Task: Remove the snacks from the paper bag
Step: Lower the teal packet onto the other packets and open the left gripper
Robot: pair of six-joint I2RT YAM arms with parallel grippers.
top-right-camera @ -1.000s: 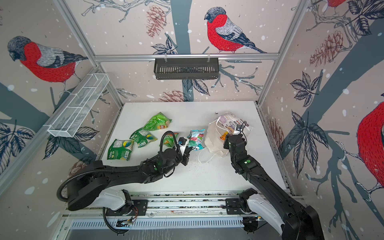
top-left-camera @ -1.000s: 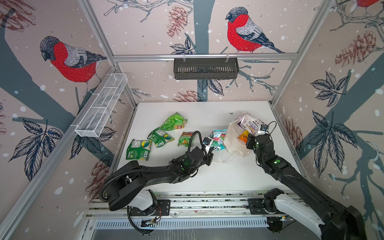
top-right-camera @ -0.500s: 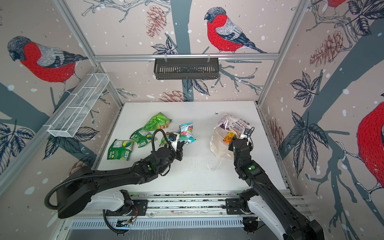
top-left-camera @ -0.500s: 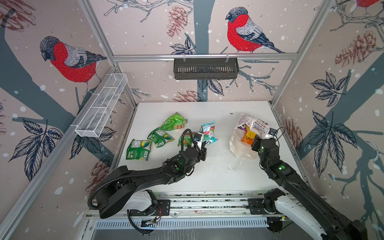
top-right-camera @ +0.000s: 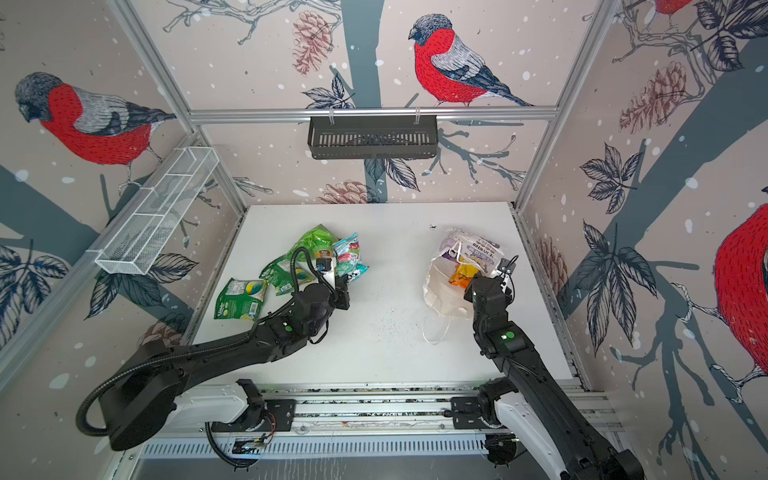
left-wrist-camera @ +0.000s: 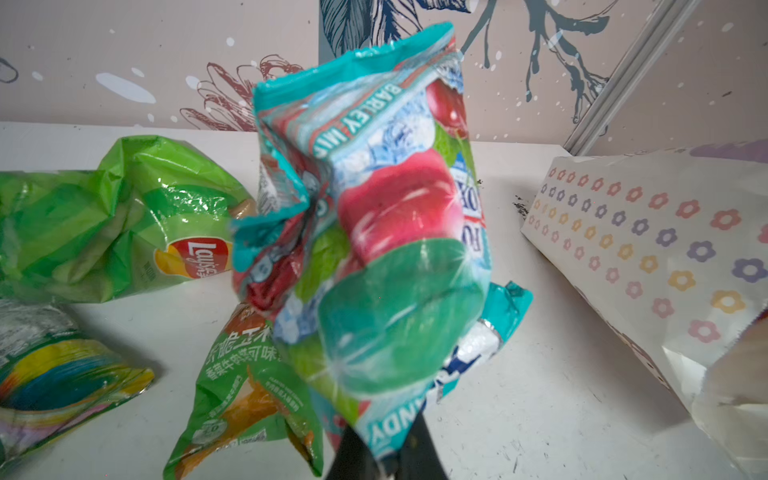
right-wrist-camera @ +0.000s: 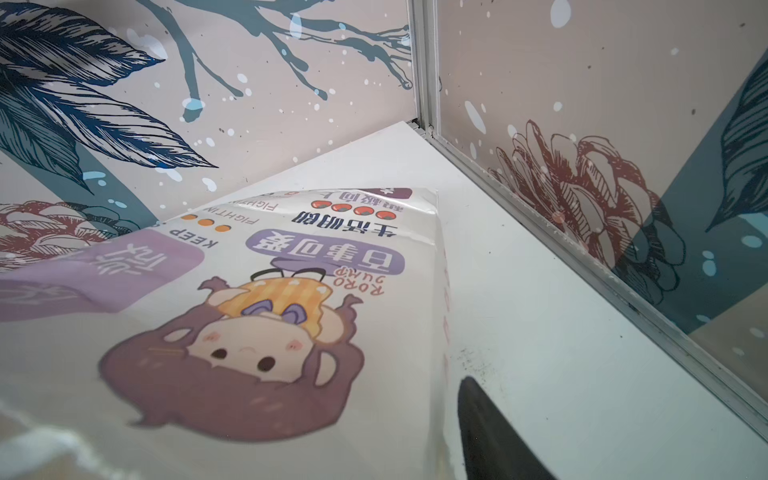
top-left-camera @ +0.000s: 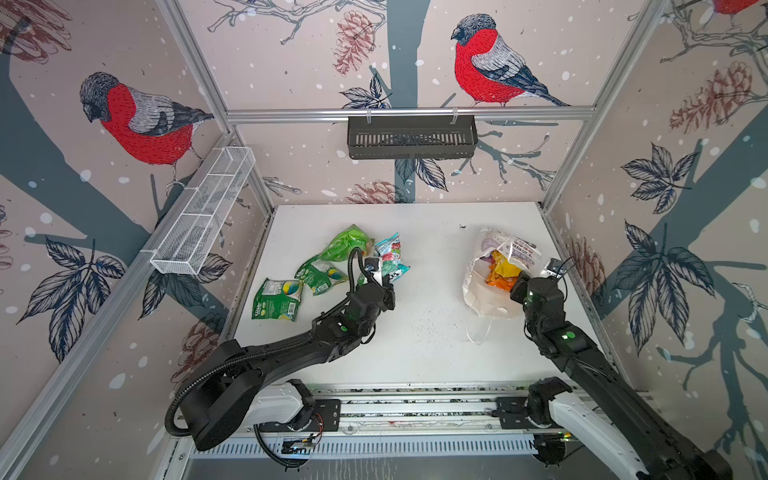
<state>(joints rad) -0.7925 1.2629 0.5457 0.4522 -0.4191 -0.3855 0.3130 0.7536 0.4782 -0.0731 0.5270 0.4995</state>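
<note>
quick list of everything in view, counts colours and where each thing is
paper bag: one, white with coloured flower dots, lying on the table's right side, mouth open
packets in the bag: at least two, yellow and orange, at its mouth; any more cannot be told
green packets: four, green, loose on the table's left side, one mostly hidden behind the left arm
teal packet: one, teal and red, held above the table beside the green ones
wire basket: one, white, on the left wall
slotted basket: one, black, on the back rail
table: one, white
left claw: one, black, shut on the teal packet
right claw: one, black, at the bag's mouth, grip unclear
</note>
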